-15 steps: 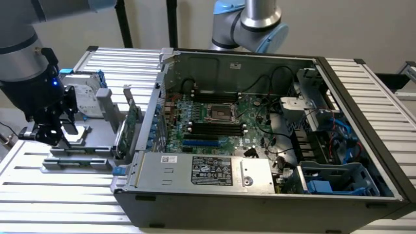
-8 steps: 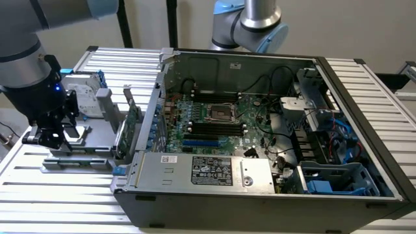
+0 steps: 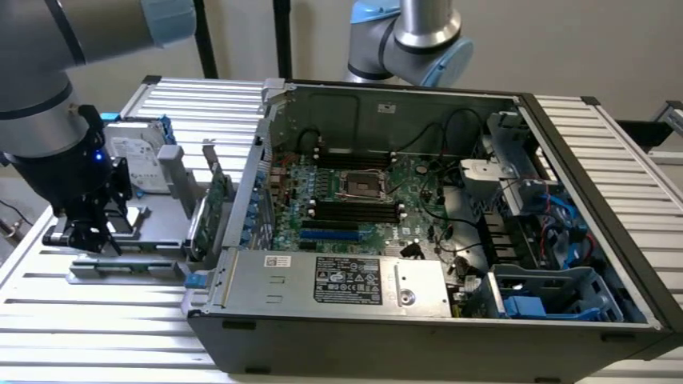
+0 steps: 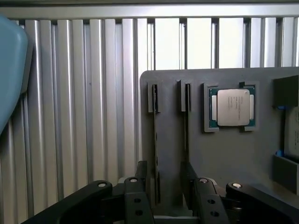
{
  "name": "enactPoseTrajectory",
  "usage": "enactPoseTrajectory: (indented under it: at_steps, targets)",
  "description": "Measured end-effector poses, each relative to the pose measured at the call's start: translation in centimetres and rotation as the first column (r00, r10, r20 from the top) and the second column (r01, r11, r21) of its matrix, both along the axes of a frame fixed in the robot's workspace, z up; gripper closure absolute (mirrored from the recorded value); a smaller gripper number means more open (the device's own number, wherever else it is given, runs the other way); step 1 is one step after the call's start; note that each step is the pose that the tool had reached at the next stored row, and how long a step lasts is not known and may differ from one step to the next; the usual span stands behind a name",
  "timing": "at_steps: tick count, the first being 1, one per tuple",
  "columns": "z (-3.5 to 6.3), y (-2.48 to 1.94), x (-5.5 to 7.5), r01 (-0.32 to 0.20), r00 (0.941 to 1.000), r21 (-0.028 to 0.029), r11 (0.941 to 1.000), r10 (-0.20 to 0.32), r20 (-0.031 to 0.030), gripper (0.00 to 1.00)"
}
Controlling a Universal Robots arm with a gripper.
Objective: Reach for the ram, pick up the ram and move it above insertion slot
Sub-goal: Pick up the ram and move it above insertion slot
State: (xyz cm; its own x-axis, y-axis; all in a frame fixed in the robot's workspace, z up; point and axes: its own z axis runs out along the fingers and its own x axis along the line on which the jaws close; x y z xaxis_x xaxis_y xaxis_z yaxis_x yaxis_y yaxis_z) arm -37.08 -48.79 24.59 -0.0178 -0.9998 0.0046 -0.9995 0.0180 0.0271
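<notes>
Claw (image 4: 168, 191) released, jaws wide, above grey holder (image 4: 233, 158), ram (image 4: 155, 149) between them; risk: off-centre closing may clip neighbouring slot (image 4: 186, 95), tilt ram

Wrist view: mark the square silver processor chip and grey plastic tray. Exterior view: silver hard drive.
Square silver processor chip (image 4: 232, 107), wrist view, lid centre.
Grey plastic tray (image 4: 233, 158), wrist view, bare face.
Silver hard drive (image 3: 137, 158), exterior view, top face.

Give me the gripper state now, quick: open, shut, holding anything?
Gripper: open, holding nothing, hovering over the grey tray.
</notes>
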Motion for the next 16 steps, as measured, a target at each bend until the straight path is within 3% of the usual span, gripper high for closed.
enactPoseTrajectory:
  at_steps: [16]
  targets:
    - [-2.91, -0.23, -0.3, -0.006, 1.0000, 0.0000, 1.0000, 0.006, 0.0000, 0.58]
